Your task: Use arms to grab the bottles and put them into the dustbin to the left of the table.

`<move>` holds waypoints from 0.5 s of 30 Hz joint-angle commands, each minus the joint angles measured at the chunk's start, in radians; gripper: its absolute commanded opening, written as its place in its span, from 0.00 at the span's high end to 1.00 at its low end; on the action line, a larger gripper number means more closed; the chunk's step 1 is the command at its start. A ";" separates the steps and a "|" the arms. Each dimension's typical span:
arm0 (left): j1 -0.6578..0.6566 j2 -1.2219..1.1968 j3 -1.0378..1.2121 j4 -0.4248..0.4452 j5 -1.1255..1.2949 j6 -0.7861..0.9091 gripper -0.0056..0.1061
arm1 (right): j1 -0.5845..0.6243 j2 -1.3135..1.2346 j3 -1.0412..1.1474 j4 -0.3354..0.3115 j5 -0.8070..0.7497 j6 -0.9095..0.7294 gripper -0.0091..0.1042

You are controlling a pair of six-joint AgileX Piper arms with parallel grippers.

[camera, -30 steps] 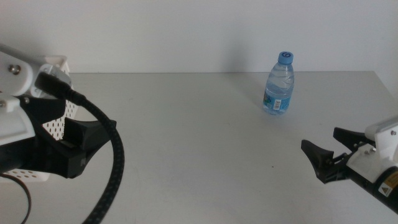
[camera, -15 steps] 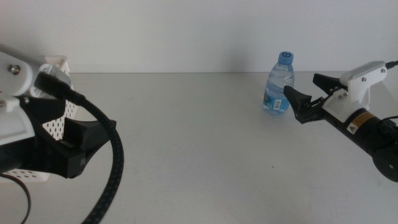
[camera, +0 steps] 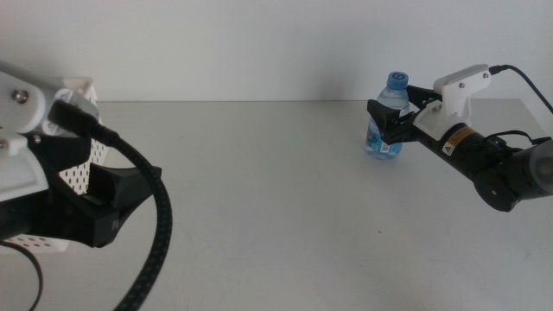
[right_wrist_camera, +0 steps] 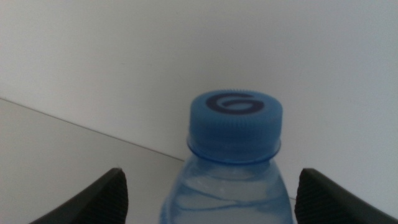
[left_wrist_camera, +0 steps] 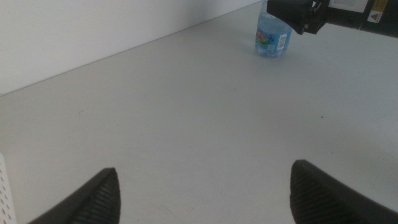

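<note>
Right gripper [camera: 390, 117] lines up on the water bottle [camera: 387, 130]

Its jaws stand wide astride the bottle's shoulders, ready to clamp; the left gripper [left_wrist_camera: 202, 186] waits, spread wide, by the dustbin [camera: 79, 177].

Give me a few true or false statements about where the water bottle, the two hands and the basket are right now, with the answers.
1. The water bottle stands upright on the table. True.
2. The right hand is shut on the bottle's cap. False: its jaws are open, one on each side of the bottle's upper body, below the blue cap.
3. The left hand is open and holds nothing. True.
4. The bottle already lies in the white basket. False: it is far from the basket, near the table's back edge on the right.
5. The bottle's cap is off. False: the cap is on.
</note>
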 commanded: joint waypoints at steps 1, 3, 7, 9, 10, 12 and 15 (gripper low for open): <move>-0.008 0.000 -0.029 -0.004 -0.071 -0.004 0.11 | 0.002 -0.021 -0.059 0.044 -0.046 -0.002 0.09; -0.008 0.000 -0.029 -0.004 -0.071 -0.004 0.11 | 0.002 0.007 -0.084 0.069 -0.025 -0.002 0.09; -0.008 0.000 -0.029 -0.004 -0.071 -0.004 0.11 | 0.009 0.042 -0.108 0.105 -0.001 0.000 0.12; -0.008 0.000 -0.029 -0.004 -0.071 -0.004 0.11 | 0.015 0.043 -0.108 0.110 0.025 -0.004 0.22; -0.008 0.000 -0.029 -0.004 -0.071 -0.004 0.11 | 0.020 0.043 -0.108 0.110 0.034 -0.013 0.31; -0.008 0.000 -0.029 -0.004 -0.071 -0.004 0.11 | 0.029 0.043 -0.108 0.091 0.040 -0.024 0.55; -0.008 0.000 -0.029 -0.004 -0.071 -0.004 0.11 | 0.054 0.019 -0.108 0.017 0.036 0.004 0.93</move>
